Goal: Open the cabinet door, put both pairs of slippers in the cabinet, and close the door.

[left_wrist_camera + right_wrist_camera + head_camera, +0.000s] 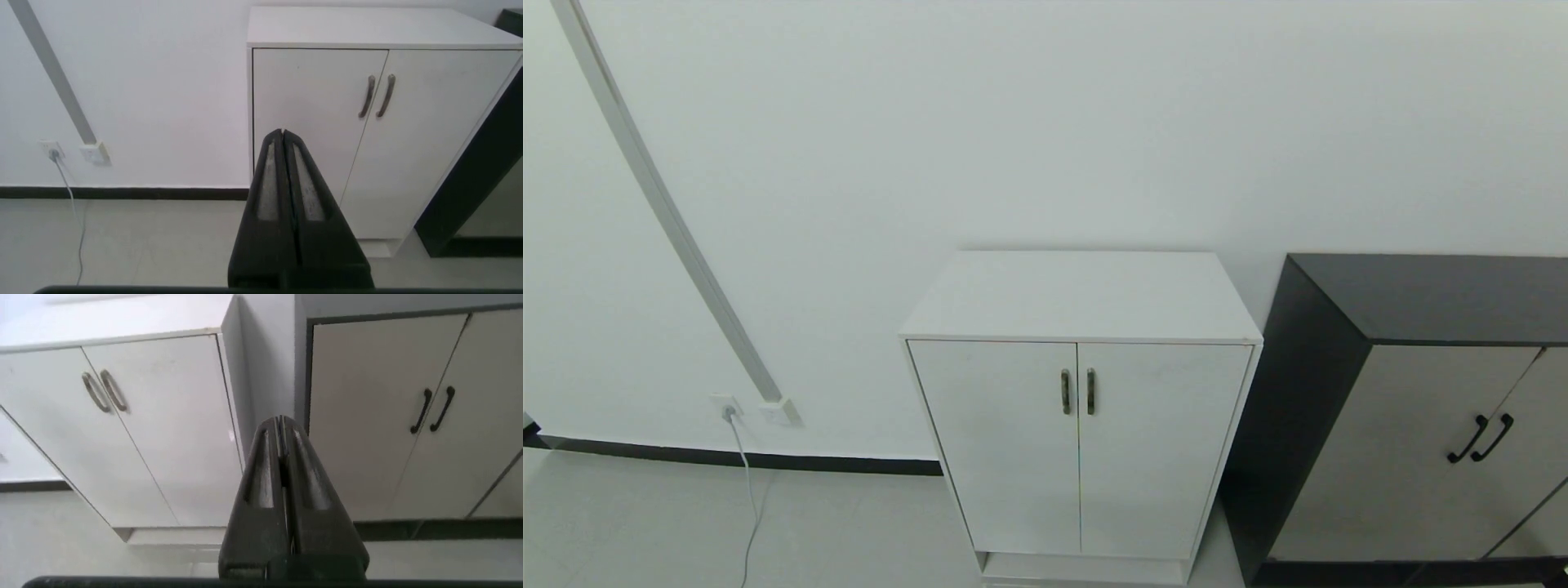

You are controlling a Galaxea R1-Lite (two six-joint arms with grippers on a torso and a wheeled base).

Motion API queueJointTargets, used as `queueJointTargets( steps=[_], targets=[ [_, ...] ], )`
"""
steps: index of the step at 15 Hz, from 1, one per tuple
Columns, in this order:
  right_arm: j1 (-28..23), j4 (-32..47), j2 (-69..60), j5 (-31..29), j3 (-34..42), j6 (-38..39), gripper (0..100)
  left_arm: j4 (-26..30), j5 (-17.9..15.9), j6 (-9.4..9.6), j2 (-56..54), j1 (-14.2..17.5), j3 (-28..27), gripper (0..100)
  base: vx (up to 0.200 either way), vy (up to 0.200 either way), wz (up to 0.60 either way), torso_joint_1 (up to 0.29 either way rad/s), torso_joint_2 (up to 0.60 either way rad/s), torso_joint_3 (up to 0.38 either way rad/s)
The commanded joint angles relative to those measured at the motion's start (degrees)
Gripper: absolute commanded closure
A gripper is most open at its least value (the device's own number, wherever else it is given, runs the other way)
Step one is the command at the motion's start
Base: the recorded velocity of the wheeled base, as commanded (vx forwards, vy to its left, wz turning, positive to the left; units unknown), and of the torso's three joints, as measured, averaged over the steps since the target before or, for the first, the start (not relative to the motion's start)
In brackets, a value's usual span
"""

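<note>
A white two-door cabinet point(1078, 441) stands against the wall with both doors closed. Two dark vertical handles point(1077, 391) sit side by side at the middle seam. In the left wrist view the cabinet point(327, 98) and its handles point(377, 95) lie ahead of my left gripper point(283, 135), which is shut and holds nothing, some way short of the doors. In the right wrist view my right gripper point(281, 423) is shut and empty, in front of the gap between the white cabinet point(155, 433) and the dark one.
A black cabinet with grey doors point(1413, 441) and black handles point(1480, 438) stands right beside the white one. A wall socket point(727, 407) with a grey cable point(747, 490) trailing to the floor is at the left. A grey conduit point(662, 204) runs diagonally up the wall.
</note>
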Motion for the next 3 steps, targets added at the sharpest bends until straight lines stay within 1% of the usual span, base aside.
queueJointTargets(
  steps=[1,3],
  targets=[
    [0.04,0.02,-0.21,-0.01,0.05,0.08,100,-0.01,0.00,-0.04,0.00,-0.07,0.01,100,0.000,0.000,0.00,0.000,0.00,0.000],
    [0.04,0.02,-0.21,-0.01,0.05,0.08,100,-0.01,0.00,-0.04,0.00,0.01,0.01,100,0.000,0.000,0.00,0.000,0.00,0.000]
  ],
)
